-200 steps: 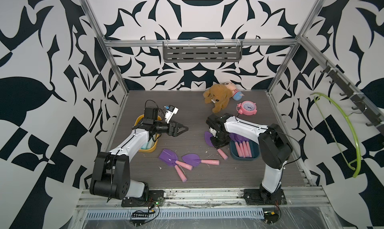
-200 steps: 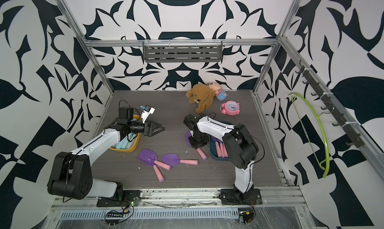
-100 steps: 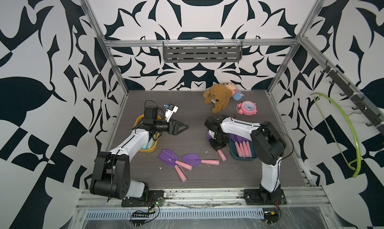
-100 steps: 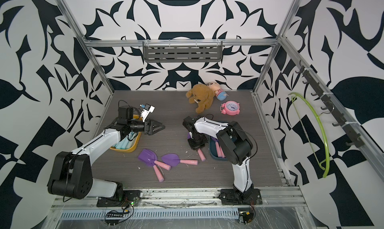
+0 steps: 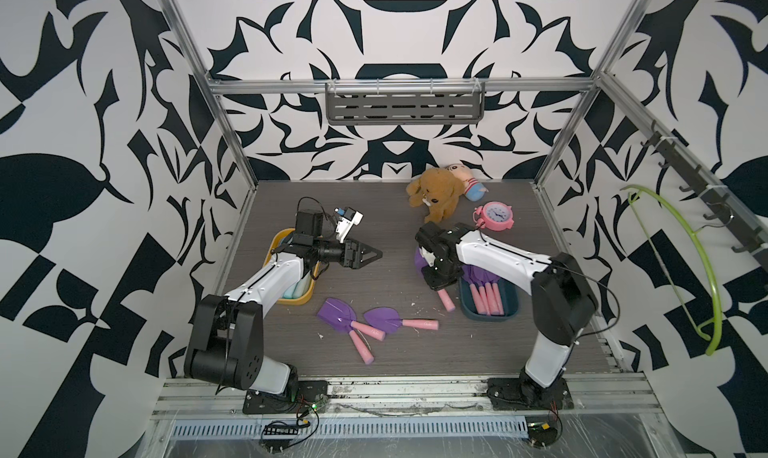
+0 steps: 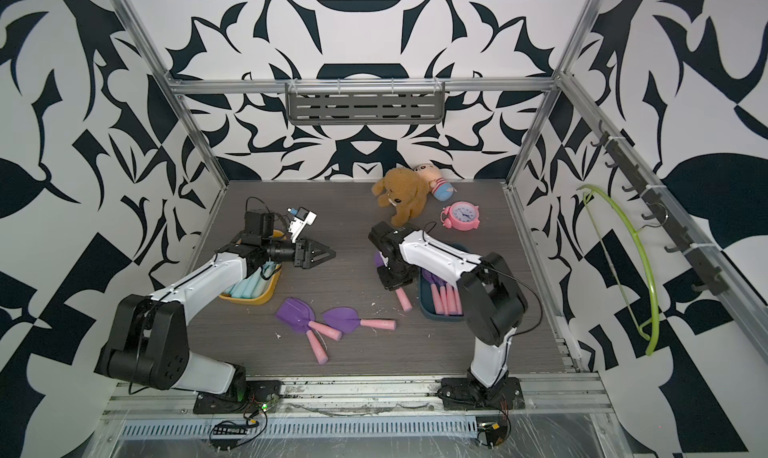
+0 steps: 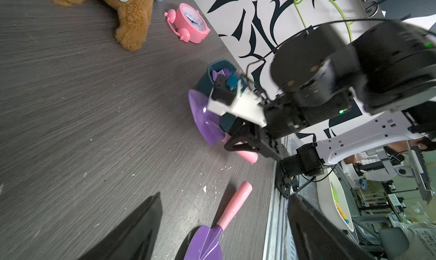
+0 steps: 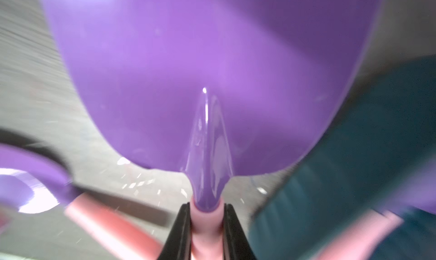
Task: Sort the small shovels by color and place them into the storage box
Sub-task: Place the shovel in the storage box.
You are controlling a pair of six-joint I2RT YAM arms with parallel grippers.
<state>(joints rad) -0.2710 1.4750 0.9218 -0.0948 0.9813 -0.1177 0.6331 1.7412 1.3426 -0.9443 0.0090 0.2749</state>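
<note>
Right end effector [image 8: 206, 215] grips purple shovel [image 8: 212, 81]; left end effector [image 5: 371, 254] spread wide

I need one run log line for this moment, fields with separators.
left gripper: open, empty | right gripper: shut on purple shovel | place: beside teal bin

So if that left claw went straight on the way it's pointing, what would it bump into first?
Probably the purple shovel held in the right gripper, which lies straight ahead of the open left gripper. Heights are hard to judge, so it might pass above.
</note>
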